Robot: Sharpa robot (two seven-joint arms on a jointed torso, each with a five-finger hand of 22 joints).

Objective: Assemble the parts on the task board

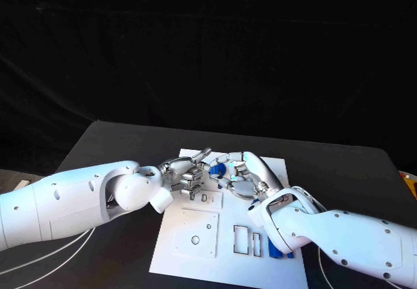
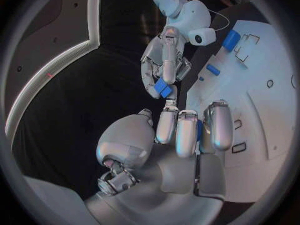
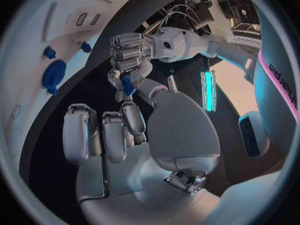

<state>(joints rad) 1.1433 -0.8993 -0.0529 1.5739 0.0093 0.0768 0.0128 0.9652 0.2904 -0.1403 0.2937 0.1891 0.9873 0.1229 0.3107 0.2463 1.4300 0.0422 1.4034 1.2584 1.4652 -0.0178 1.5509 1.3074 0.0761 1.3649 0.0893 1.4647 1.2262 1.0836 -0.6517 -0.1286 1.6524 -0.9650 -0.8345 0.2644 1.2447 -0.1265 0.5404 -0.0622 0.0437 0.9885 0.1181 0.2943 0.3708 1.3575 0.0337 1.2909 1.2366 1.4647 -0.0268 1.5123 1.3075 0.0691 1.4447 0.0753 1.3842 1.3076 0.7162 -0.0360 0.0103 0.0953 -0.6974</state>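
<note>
Parts (image 1: 279, 250) near board (image 1: 196, 265) edge, beside right arm (image 1: 348, 235).

No legible text or labels except a "sharpa" logo on the robot's white body

Two glossy white arms, left arm (image 1: 78, 198) and right arm (image 1: 348, 232), have rounded shells dotted with small dark screw holes. Each ends in a silver segmented hand, left hand (image 1: 184, 173) and right hand (image 1: 245, 179). Thin white cables (image 1: 52, 256) trail at seven o'clock.
</note>
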